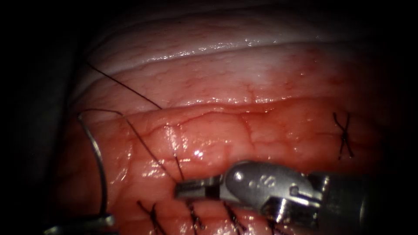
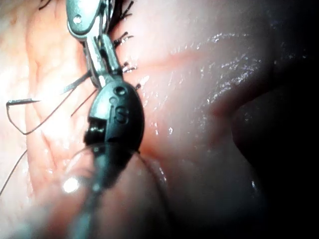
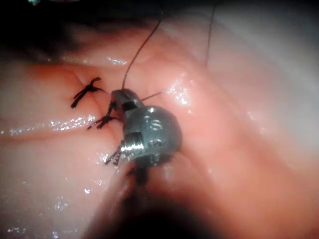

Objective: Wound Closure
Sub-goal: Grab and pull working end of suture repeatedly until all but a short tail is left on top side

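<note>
Thread [image 1: 143, 140] in right fingers [image 1: 196, 190], knots [image 1: 344, 135] nearby

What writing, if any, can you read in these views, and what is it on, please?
"iS": on the dark wrist of the left arm's metal hand, which holds the curved steel needle near one end, outside the pink tissue.
Too blurred: stamped marks on the right arm's silver hand, shut on black thread.
</note>
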